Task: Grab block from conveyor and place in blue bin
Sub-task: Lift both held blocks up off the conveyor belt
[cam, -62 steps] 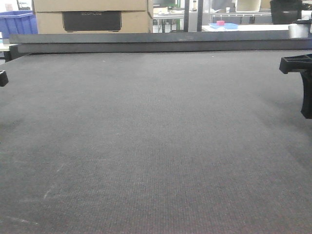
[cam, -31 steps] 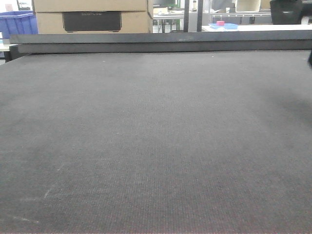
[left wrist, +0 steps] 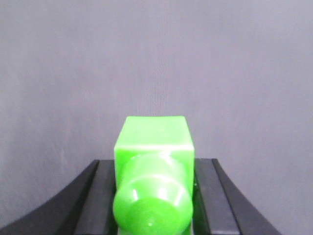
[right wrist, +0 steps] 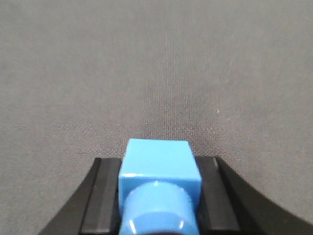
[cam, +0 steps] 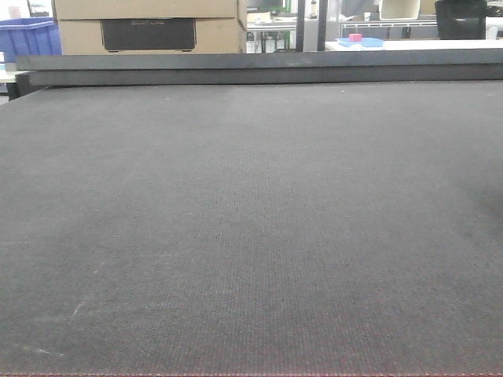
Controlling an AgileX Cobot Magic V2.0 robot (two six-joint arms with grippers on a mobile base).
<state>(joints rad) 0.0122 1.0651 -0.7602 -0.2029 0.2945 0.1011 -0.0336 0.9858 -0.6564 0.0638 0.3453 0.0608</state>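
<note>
Mostly belt. Front view: the conveyor (cam: 251, 220) fills nearly the whole frame. It is flat and dark grey with a fine woven texture and faint pale scuffs low on the left. A long dark rail (cam: 259, 67) runs along its far edge. Beyond the rail stands a cardboard box (cam: 149, 23) with a dark panel. The blue bin (cam: 27, 38) is at the far left, partly cut off by the frame edge.

Blocks and grippers appear only in the wrist views. Left wrist: green block (left wrist: 154, 142), glossy plastic, a cube-shaped body with a round stud facing the lens. It sits between the black fingers (left wrist: 98, 196) of the left gripper (left wrist: 154, 164) — jaws clamped against its two sides. Grey weave of the belt lies behind it. Right wrist: blue block (right wrist: 159, 159), same shape and same shine, pinched likewise in the right gripper (right wrist: 159, 171) — matte black fingers press in close on either side. Whether either block touches the belt or hangs above it cannot be told.
</note>
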